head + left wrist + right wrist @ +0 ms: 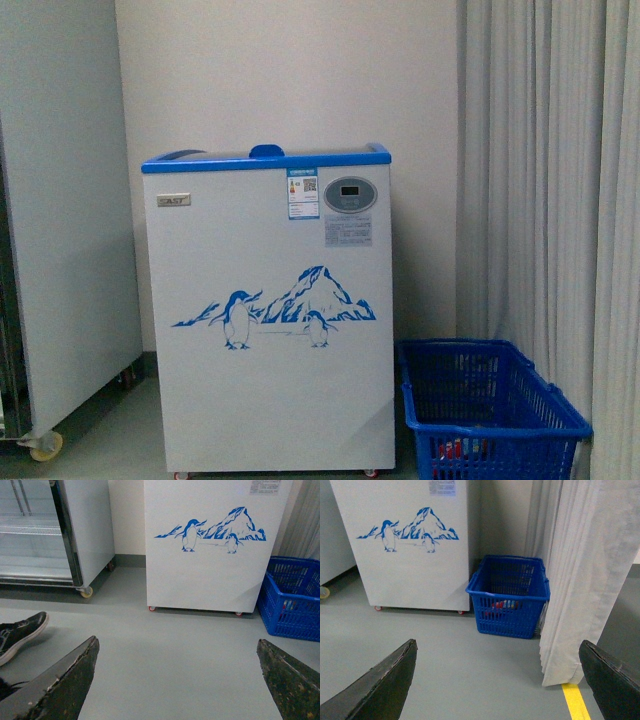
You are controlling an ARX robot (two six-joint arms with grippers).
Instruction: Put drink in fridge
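Grey floor [445, 680], white curtain [580, 580], fridge [270, 390] against cream wall [290, 70]

I see the 2 tools of the robot on my screens. The left tool [176, 645] has 2 dark, nearly black fingers [65, 685], each shaped like a wedge that narrows to the tip. Their surface is rough and worn, with small pale specks and a lighter, scratched strip along the inner edge. The right tool [497, 645] has 2 wedge fingers [380, 692] of the same dark colour, but smoother, with a thin pale line along the edge.
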